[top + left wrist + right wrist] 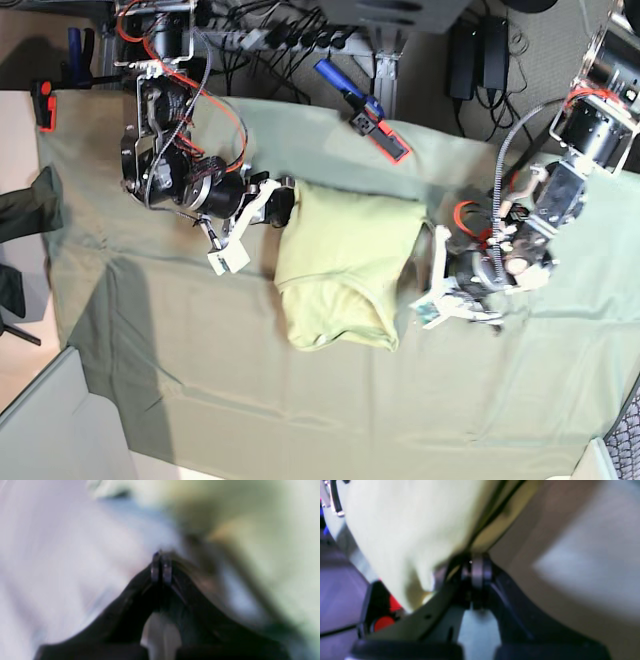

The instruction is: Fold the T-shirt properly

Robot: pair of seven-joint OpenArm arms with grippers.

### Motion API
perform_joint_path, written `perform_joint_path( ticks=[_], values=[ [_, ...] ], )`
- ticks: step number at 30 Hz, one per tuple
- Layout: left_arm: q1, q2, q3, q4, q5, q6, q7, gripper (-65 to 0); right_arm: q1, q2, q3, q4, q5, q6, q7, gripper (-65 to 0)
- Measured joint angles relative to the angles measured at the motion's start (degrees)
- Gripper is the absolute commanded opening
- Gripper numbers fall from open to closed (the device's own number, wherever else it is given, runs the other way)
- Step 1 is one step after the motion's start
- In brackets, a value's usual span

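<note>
The T-shirt (pixel 345 260) lies near the middle of the counter (pixel 200 400), on the duller grey-green table cloth (pixel 150 330) that covers it. The pale yellow-green fabric is bunched into a roughly upright oblong, with a folded edge curling along its lower end and its upper edge running fairly straight between the two arms.

In the base view the right claw (pixel 285 200) sits at the shirt's upper left corner, touching the fabric there. The right wrist view shows that claw (pixel 473 565) closed, its two tips pressed together with the yellow-green T-shirt (pixel 402 530) gathered right at them and draping up and away to the left; it appears to be pinching the cloth at its edge.

The left claw (pixel 437 255) is at the shirt's right edge in the base view, just beside the fabric (whether it actually grips it cannot be made out from there). In the left wrist view the picture is heavily blurred: the left claw (pixel 161 562) has its tips drawn tight together, with pale green T-shirt (pixel 275 530) fabric off to the right, but no cloth can be made out between them.

A blue and red tool (pixel 365 115) lies on the cloth beyond the shirt, well apart from it
</note>
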Motion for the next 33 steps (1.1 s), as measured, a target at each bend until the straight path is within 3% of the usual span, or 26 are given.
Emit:
perform_joint_path(
  ticks=[4,9,16,20,28,33],
  values=[
    [0.0,-2.5,-6.7,-0.2,-4.5,0.4,3.5,-65.0,0.2,0.0,7.7,1.1,0.0,0.0,-0.4,-65.0],
    [2.7,-5.5,-11.9,6.1,-13.8,-5.0,6.2,-65.0,-0.2,3.2,15.1,1.4,1.0,0.0,-2.3,-65.0],
    [15.6,-12.9,-20.5,23.0,-24.3,-5.4,13.1,-65.0,-8.3,9.8,23.7,3.3,5.7,0.1,-4.0,-65.0],
    [25.0,-16.1,-26.9,30.0,-28.6,-8.2,13.5,-65.0,-14.3,12.1,29.0,4.1,8.0,0.2,-4.7,-65.0],
    [44.5,-17.6,-36.8,34.2,-30.2,-8.4,14.6,-65.0,-28.0,13.4,37.9,6.9,10.6,0.4,-6.1,-65.0],
    [56.8,-16.5,-41.2,36.5,-28.9,-9.3,12.3,-65.0,-36.7,12.9,38.7,7.3,10.0,0.4,-5.9,-65.0]
  ],
)
